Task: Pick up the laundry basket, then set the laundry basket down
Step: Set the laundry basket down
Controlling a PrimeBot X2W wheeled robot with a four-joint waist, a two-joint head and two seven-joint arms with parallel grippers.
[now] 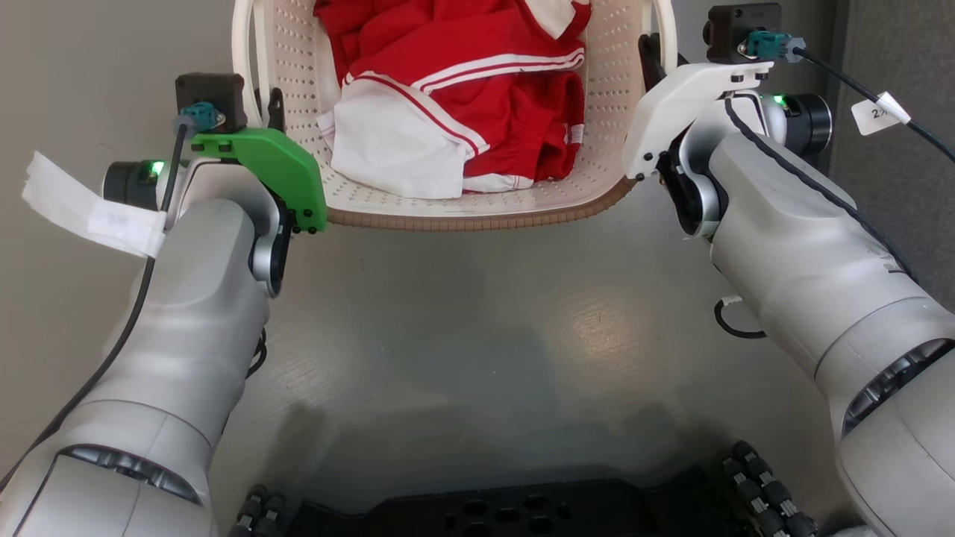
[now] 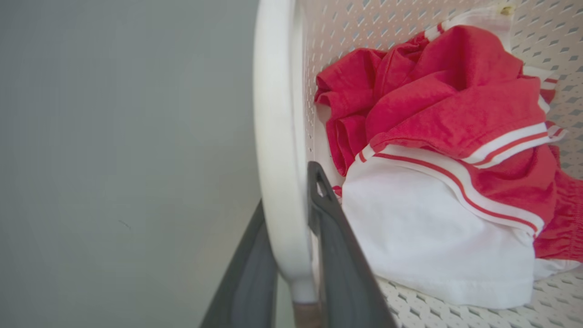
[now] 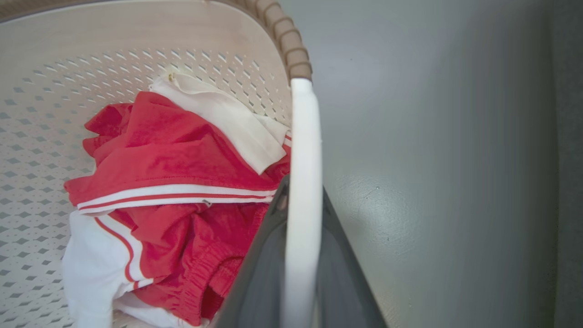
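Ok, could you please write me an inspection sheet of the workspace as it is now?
Surface: grey floor, smooth, with a soft glare.
Job's things: laundry basket, upright, holding red and white clothes.
Clutter: nothing seen.
Grippers: left gripper shut on the basket's left handle; right gripper shut on its right handle.
Cables: black cable along the left arm; tagged black cable from the right wrist.
Surroundings: dark panel at the right; robot's black base below.
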